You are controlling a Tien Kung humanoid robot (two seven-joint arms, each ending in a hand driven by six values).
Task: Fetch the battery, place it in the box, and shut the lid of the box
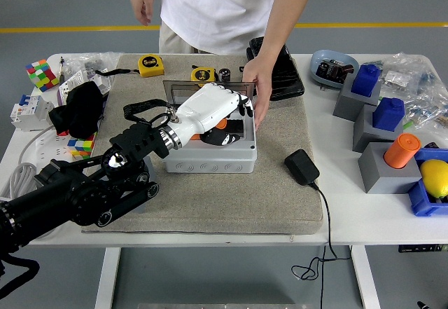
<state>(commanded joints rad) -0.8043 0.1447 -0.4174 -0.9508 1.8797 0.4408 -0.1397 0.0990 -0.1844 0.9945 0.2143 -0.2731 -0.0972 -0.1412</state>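
White table (350,218), grey mat (231,197), black adapter (302,167), colour cubes (40,74), grey blocks (381,172)

Grey box (210,160) smooth plastic; mat (210,197) rough cloth; robot hand (208,109) glossy.

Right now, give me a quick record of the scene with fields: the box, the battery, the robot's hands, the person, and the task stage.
box: grey plastic box on the beige mat, clear lid open behind it
battery: orange cylinder partly visible inside the box, under the hand
left hand: white robot hand over the box opening; grip unclear
right hand: not in view
person: one hand resting on the box's right edge
stage: lid not yet closed
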